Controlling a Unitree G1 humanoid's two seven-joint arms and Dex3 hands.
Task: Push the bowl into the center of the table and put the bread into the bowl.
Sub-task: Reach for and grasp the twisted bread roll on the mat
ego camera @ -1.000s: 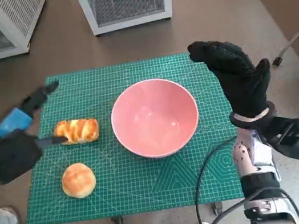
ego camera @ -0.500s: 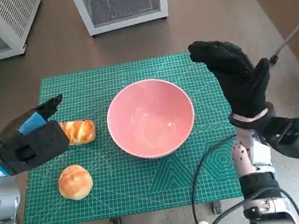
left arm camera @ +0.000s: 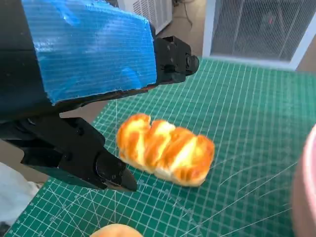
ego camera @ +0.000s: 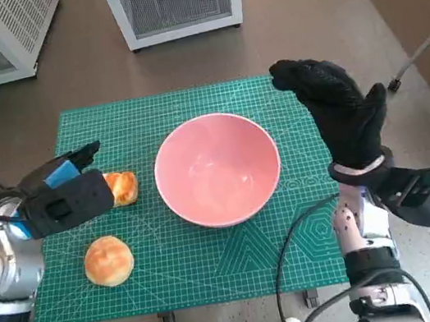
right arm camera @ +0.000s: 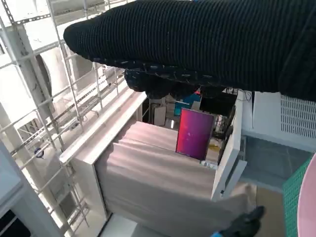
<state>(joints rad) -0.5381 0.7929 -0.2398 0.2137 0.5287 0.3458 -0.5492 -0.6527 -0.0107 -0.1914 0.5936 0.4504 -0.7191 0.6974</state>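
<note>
While the green mat (ego camera: 217,269) covers the surface, you see the pink bowl (ego camera: 217,169) sitting about at its middle; it looks rigid and smooth, so it should slide if you nudge its rim. Your right hand (ego camera: 339,116) hangs raised beside the bowl, fingers spread and holding nothing. Your left hand (ego camera: 64,200) hovers over the braided loaf (left arm camera: 165,154), fingers (left arm camera: 116,174) apart on either side, not touching. Judge that loaf soft and light: take it gently across its middle. The round bun (ego camera: 108,260) lies nearer you, just as squashable.
</note>
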